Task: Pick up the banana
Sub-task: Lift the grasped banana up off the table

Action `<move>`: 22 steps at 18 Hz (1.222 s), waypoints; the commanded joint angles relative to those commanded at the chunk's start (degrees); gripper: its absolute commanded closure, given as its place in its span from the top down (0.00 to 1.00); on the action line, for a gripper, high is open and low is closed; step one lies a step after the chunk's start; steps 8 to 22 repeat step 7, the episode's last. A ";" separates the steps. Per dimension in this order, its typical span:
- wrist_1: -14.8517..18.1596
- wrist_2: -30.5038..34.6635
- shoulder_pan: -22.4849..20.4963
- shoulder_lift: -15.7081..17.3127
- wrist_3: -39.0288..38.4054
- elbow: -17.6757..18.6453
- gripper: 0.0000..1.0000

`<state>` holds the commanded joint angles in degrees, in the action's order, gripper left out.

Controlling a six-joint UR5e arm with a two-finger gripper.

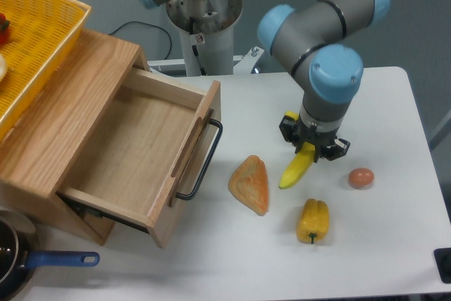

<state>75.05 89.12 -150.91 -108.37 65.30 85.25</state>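
The banana [296, 170] is a slim yellow curve hanging tilted above the table, its lower end pointing down-left toward the pastry. My gripper [311, 147] is shut on its upper part, and the black fingers hide that section. A small yellow tip of it shows behind the gripper's left side. The grey and blue arm comes down from the upper right over the gripper.
An orange-brown pastry [250, 184] lies left of the banana. A yellow bell pepper [313, 220] sits below it and a brown egg [361, 177] to its right. The wooden box with an open drawer [141, 146] fills the left, with a yellow basket [35, 40] on top.
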 joint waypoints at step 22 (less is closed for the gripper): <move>0.27 0.44 0.00 0.09 0.26 0.09 0.28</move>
